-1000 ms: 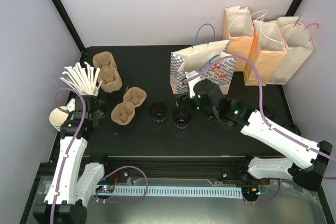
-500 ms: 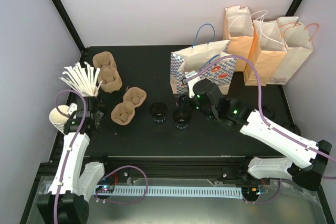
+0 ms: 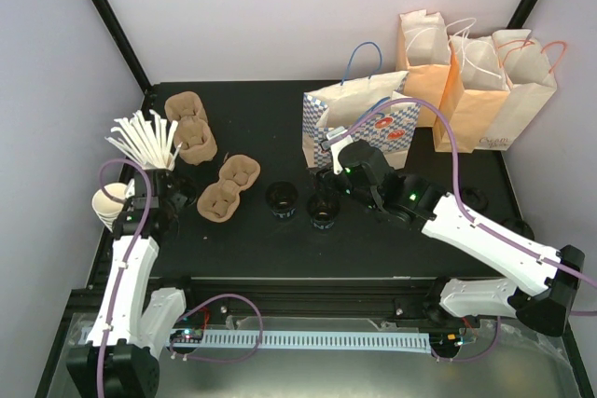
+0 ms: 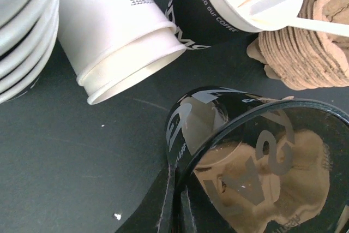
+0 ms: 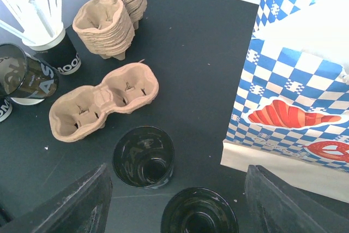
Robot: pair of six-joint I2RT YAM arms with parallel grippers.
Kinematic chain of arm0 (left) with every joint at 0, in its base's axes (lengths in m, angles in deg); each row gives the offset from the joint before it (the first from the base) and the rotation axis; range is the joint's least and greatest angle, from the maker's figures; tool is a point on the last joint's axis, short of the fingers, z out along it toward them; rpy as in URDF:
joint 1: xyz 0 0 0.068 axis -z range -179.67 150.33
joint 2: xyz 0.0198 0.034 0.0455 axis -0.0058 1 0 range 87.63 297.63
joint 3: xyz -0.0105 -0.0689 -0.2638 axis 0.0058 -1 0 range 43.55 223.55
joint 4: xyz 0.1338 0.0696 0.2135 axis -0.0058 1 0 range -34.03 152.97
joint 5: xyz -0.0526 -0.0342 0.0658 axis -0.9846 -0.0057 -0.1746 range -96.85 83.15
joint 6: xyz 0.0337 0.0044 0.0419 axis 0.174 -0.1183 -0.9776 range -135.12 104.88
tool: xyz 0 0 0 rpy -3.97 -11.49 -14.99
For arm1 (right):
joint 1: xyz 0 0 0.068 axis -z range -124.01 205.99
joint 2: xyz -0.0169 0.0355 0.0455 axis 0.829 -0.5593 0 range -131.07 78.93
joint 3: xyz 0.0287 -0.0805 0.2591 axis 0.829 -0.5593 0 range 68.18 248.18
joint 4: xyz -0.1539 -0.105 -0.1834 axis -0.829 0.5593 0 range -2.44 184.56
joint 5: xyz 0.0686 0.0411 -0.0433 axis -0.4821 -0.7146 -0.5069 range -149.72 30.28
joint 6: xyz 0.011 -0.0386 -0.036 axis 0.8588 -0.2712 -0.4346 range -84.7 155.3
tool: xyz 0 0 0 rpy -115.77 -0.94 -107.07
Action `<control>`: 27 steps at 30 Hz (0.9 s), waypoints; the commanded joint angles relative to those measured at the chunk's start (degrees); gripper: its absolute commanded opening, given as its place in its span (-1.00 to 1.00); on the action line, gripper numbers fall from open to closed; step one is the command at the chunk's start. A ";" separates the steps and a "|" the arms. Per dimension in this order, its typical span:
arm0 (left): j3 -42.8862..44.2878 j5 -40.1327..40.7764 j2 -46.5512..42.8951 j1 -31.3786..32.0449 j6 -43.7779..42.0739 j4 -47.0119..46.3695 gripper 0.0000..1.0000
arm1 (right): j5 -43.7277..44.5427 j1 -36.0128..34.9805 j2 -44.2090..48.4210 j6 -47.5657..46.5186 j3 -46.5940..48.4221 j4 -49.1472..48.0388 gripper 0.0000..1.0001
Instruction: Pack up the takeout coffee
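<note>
Black and glossy, the takeout coffee (image 5: 199,225) is sitting just below my right gripper (image 5: 178,170), jaws hanging spread and empty. I'm judging it light and slippery, so I'm aiming mid-wall, gently.

In the right wrist view, the black cup (image 5: 199,225) toward the desk's near edge is cut by the picture's bottom, and the checked bag (image 5: 294,80) by its right. In the left wrist view, a glossy dark cup (image 4: 256,162) overruns the corner, and the left end effector (image 4: 173,214) shows only slivers.

Small black takeout coffee (image 3: 323,216), upright on black table (image 3: 252,118), beside matching black cup (image 3: 281,199)
</note>
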 commanded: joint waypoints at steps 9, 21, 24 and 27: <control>7.62 4.10 -1.81 -0.63 0.39 14.94 -0.96 | 0.08 0.14 -0.48 0.19 0.37 -0.57 0.39; 15.20 0.83 1.66 -0.22 0.91 26.06 -0.94 | -0.43 0.14 -0.92 0.85 0.31 -0.60 0.37; 14.47 -2.55 0.71 0.43 2.54 27.00 -0.94 | -0.51 0.15 -0.87 1.20 0.37 -0.77 0.37; 13.30 -4.26 0.13 0.87 3.03 27.57 -0.96 | -0.64 0.14 -0.49 1.40 0.24 -0.79 0.37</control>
